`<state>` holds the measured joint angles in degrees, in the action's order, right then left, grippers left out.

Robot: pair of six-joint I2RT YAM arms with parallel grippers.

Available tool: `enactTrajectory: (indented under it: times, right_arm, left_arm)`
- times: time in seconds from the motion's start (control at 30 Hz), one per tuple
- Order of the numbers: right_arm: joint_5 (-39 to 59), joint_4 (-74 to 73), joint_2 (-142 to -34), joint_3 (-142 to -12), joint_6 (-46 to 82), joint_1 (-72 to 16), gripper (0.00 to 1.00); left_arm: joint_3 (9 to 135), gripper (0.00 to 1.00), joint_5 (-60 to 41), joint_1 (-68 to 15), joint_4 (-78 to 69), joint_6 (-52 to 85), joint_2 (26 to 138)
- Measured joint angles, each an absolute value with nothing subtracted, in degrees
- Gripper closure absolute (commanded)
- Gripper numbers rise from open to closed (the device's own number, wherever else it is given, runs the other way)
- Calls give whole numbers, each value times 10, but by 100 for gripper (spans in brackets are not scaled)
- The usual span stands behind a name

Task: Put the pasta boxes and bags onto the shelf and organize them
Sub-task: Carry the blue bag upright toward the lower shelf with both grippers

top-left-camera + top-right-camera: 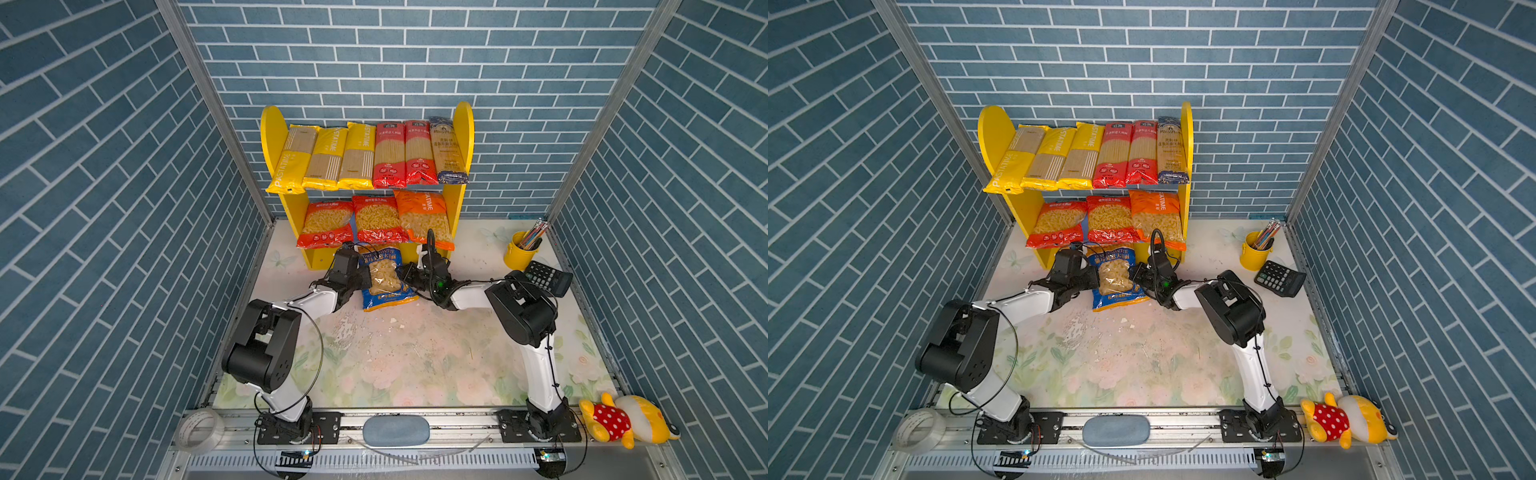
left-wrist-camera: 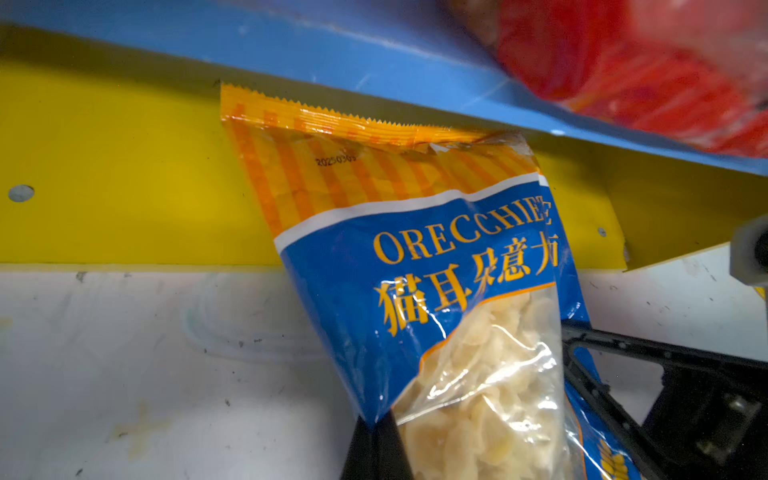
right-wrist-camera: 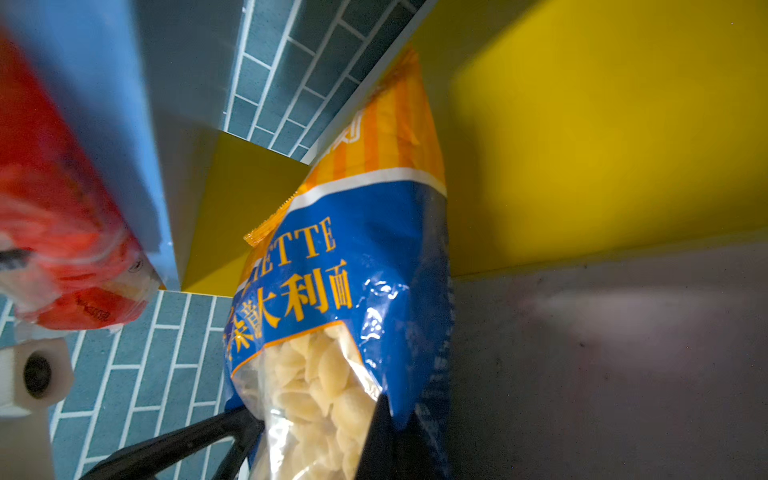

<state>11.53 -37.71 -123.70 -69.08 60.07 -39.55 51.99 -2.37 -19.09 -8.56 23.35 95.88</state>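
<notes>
The blue orecchiette bag [image 1: 384, 278] [image 1: 1115, 276] sits in front of the shelf [image 1: 274, 129] [image 1: 988, 133], held between the two arms over the bench [image 1: 415, 365] [image 1: 1142, 365]. Its orange-striped top leans toward the shelf's yellow base, just under the blue lower board. Whether its bottom edge touches the bench is hard to tell.

The left end effector [image 1: 365, 276] [image 1: 1094, 276] is pinched closed on the bag's left edge. In the left wrist view its dark fingertips [image 2: 376, 436] clamp the plastic below the printed name on the bag [image 2: 415, 270]. The right end effector [image 1: 405, 276] [image 1: 1136, 276] is likewise closed on the bag's right edge. The right wrist view shows a finger [image 3: 380, 415] pressed into the bag [image 3: 353, 249] beside its clear window.

On the upper board lie three yellow spaghetti packs [image 1: 328, 158], two red spaghetti packs [image 1: 401, 153] and one dark-blue spaghetti pack [image 1: 448, 151], side by side. On the lower board rest two red short-pasta bags [image 1: 328, 222] and an orange short-pasta bag [image 1: 424, 216].

A yellow pencil cup [image 1: 519, 251] and a calculator [image 1: 546, 278] sit at the bench's far right. A plush toy [image 1: 623, 419] and a tape roll [image 1: 199, 430] lie by the front rail.
</notes>
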Motion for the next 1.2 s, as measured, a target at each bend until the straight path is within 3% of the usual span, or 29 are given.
enactTrajectory:
  times: [0.13,0.3,0.5,0.7,1.0,1.2]
  right_arm:
    - [118,-377,-1242,-691,609,-389,68]
    - [121,-382,-1230,-672,612,-387,63]
    - [138,-389,-1192,-610,616,-387,60]
    - [154,-391,-1158,-559,617,-387,54]
    - [209,-382,-1124,-528,615,-387,42]
    - [250,-362,-1117,-522,612,-385,42]
  left_arm:
    - [535,97,-21,-188,-87,227,978]
    - [537,81,-13,-184,-82,230,980]
    - [533,70,-11,-180,-70,242,966]
    - [503,56,-18,-177,-62,255,895]
    - [389,23,-42,-175,6,285,729]
    - [298,20,-110,-171,-8,343,670]
